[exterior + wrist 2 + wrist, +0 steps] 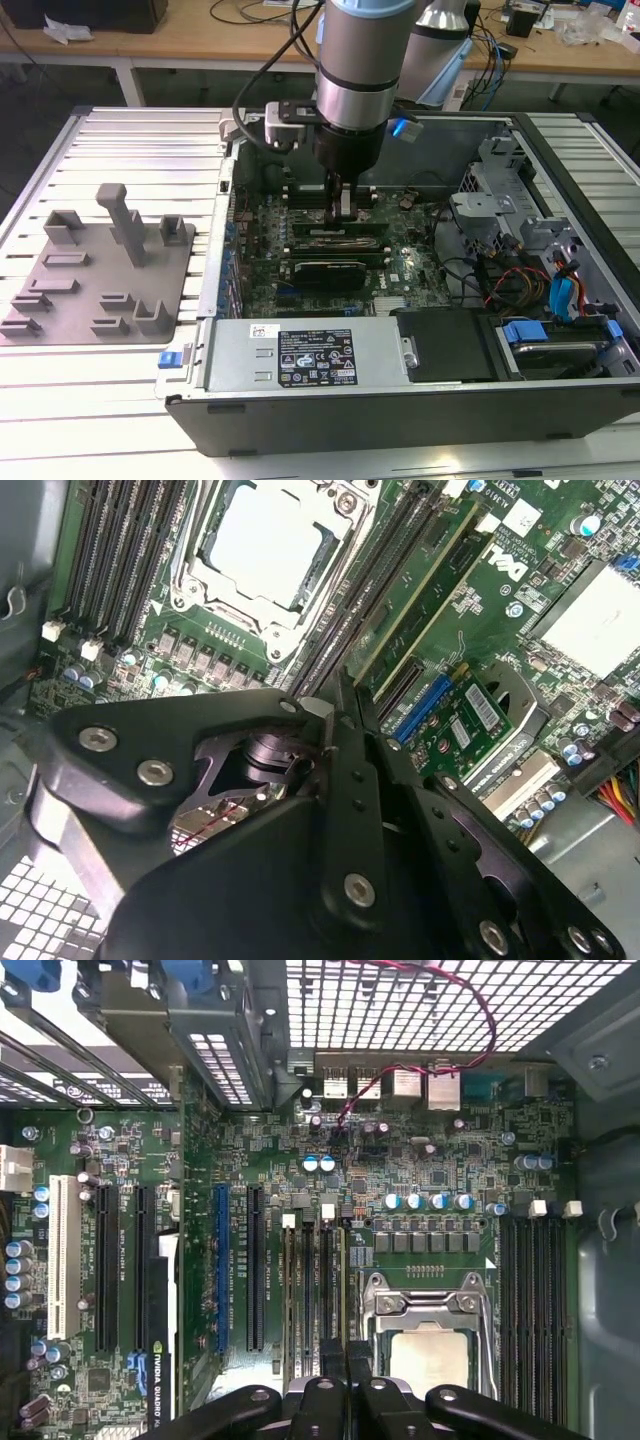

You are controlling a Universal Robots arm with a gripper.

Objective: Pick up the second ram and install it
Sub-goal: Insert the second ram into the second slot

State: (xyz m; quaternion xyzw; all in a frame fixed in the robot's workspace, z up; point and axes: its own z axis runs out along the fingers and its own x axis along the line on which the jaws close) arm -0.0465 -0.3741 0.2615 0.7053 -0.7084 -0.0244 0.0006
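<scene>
One gripper [341, 210] hangs straight down from the arm into the open computer case [420, 412], which lies on its side on a slatted metal table [120, 140]. Its tips are low over the motherboard [398, 268], at the row of memory slots beside the CPU socket [262, 545].

In the second wrist view the two fingers [318, 712] are drawn close together, with no gap to see between them. They pinch the second ram [420, 580], a thin green stick that stands on its edge along one of these slots. One part of the stick runs out from between the tips, and the other part is hidden under the gripper. How deep it sits in the slot I cannot tell.

The grey holder tray [80, 292] with upright posts lies on the table towards the exterior view's left, well apart from the gripper.
</scene>
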